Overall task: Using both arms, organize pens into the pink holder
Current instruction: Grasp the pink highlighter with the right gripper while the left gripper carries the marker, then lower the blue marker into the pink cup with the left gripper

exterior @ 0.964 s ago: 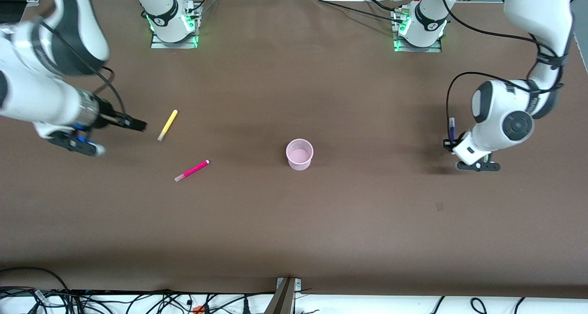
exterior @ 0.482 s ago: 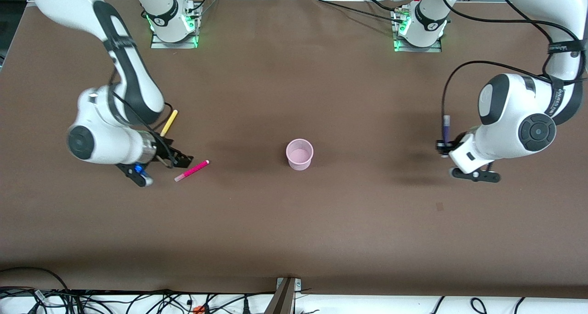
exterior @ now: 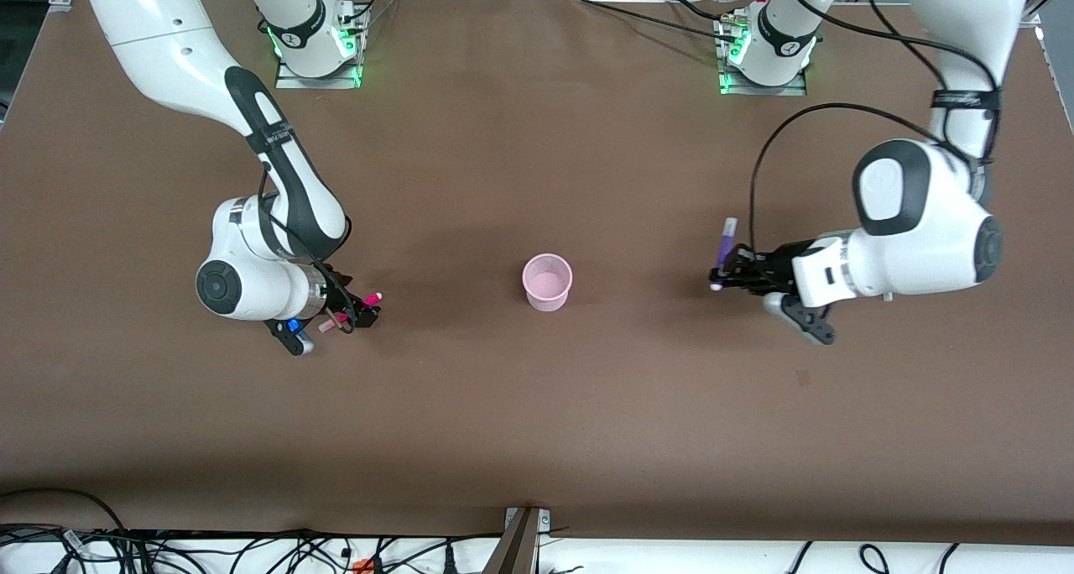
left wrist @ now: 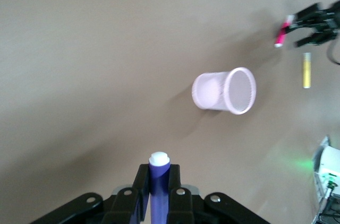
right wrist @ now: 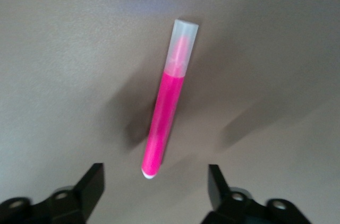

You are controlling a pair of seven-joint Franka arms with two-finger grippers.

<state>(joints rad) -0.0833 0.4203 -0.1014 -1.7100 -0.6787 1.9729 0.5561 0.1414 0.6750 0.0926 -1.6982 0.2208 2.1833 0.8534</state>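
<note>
The pink holder (exterior: 547, 282) stands upright mid-table; it also shows in the left wrist view (left wrist: 226, 90). My left gripper (exterior: 728, 273) is shut on the purple pen (exterior: 723, 242), held in the air toward the left arm's end from the holder; its pale tip sticks out between the fingers (left wrist: 158, 173). My right gripper (exterior: 357, 312) is open, low over the magenta-pink pen (exterior: 373, 296), which lies flat between its fingers (right wrist: 155, 177). The magenta pen (right wrist: 167, 118) is not gripped. The yellow pen (left wrist: 306, 70) lies beside the right gripper; the right arm hides it in the front view. The green pen is out of view.
The brown table mat (exterior: 537, 406) is bare nearer the front camera. The arm bases (exterior: 315, 41) (exterior: 763, 49) stand at the table's edge farthest from the camera. Cables hang along the near edge (exterior: 252, 549).
My right arm swung in from the table's end, past the yellow pen, down over the magenta pen. My left arm carried the purple pen toward the holder.
</note>
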